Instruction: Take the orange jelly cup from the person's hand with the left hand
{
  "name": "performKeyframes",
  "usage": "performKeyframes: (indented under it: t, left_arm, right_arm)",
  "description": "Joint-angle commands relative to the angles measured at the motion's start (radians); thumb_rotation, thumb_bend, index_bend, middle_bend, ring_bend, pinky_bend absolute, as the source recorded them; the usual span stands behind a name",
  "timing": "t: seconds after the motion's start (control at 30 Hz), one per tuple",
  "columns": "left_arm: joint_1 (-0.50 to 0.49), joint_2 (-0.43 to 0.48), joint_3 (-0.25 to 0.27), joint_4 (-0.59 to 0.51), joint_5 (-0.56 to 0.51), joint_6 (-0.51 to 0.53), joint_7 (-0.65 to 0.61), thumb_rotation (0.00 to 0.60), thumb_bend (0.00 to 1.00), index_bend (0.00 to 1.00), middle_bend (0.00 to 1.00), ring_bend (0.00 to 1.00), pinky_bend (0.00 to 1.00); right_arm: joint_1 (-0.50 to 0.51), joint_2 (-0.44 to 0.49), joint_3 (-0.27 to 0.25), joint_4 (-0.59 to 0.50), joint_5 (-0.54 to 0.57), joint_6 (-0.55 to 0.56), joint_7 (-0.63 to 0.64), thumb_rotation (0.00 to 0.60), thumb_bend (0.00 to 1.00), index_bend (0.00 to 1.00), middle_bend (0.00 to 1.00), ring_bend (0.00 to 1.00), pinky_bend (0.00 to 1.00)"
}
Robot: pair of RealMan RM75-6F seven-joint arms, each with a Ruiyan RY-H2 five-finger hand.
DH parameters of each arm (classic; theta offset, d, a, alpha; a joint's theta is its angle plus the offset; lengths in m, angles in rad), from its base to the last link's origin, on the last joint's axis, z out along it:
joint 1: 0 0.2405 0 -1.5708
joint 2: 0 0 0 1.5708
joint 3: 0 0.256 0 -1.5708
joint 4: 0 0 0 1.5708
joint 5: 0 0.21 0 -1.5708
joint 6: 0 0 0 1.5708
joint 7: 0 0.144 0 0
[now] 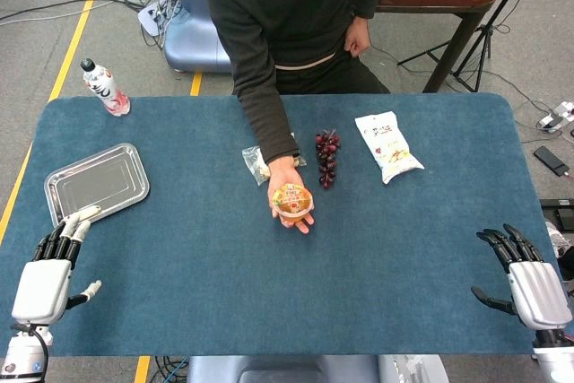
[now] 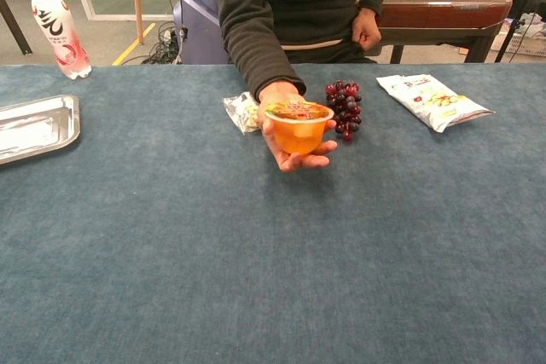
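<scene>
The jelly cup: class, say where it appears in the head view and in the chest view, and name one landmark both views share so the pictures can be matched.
Head view: the jelly cup sits in the person's palm, just left of centre, below and left of the grapes.
Chest view: the jelly cup is upper centre, held in the person's palm, left of the grapes.
Shared landmark: the grapes.

Silver-backed robot hand [image 1: 42,286] with black fingers
</scene>
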Motion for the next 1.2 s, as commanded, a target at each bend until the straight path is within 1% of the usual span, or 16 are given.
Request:
performKeyframes:
  t: [0.03,0.4,0.57,0.77,0.93,1.07,1.2]
  left_arm:
    - [0.002,-0.001,0.0,0.002,0.002,0.003,-0.003,0.6,0.17,0.0,0.0,0.0,0.09]
    - [0.0,0.002,-0.002,0.007,0.016,0.004,-0.017,0.6,0.17,0.0,0.0,0.0,0.09]
    - [-0.038,0.015,-0.019,0.023,0.027,-0.043,-0.113,0.6,0.17,0.0,0.0,0.0,0.09]
    - [-0.136,0.047,-0.036,0.057,0.094,-0.151,-0.234,0.6,0.17,0.0,0.0,0.0,0.09]
    - [-0.26,0.077,-0.056,0.084,0.157,-0.278,-0.411,0.6,0.17,0.0,0.0,0.0,0.09]
    - [-0.365,0.062,-0.079,0.128,0.203,-0.356,-0.498,0.6,0.17,0.0,0.0,0.0,0.09]
    - [-0.463,0.032,-0.094,0.159,0.242,-0.428,-0.549,0.6,0.17,0.0,0.0,0.0,0.09]
  right_arm:
    - [0.001,0.001,0.0,-0.001,-0.001,-0.001,-0.001,0.6,0.11,0.19,0.17,0.04,0.18]
    - [-0.007,0.005,0.003,-0.002,-0.013,0.025,0.003,0.6,0.11,0.19,0.17,0.04,0.18]
    - [-0.012,0.001,0.009,0.001,-0.03,0.052,0.004,0.6,0.11,0.19,0.17,0.04,0.18]
    - [-0.014,0.004,0.014,-0.013,-0.045,0.073,-0.012,0.6,0.11,0.19,0.17,0.04,0.18]
    - [-0.018,0.009,0.009,-0.029,-0.049,0.073,-0.03,0.6,0.11,0.19,0.17,0.04,0.18]
    - [-0.021,0.01,0.006,-0.042,-0.048,0.071,-0.042,0.6,0.11,0.19,0.17,0.04,0.18]
    - [-0.02,0.015,0.005,-0.053,-0.045,0.064,-0.059,0.6,0.11,0.19,0.17,0.04,0.18]
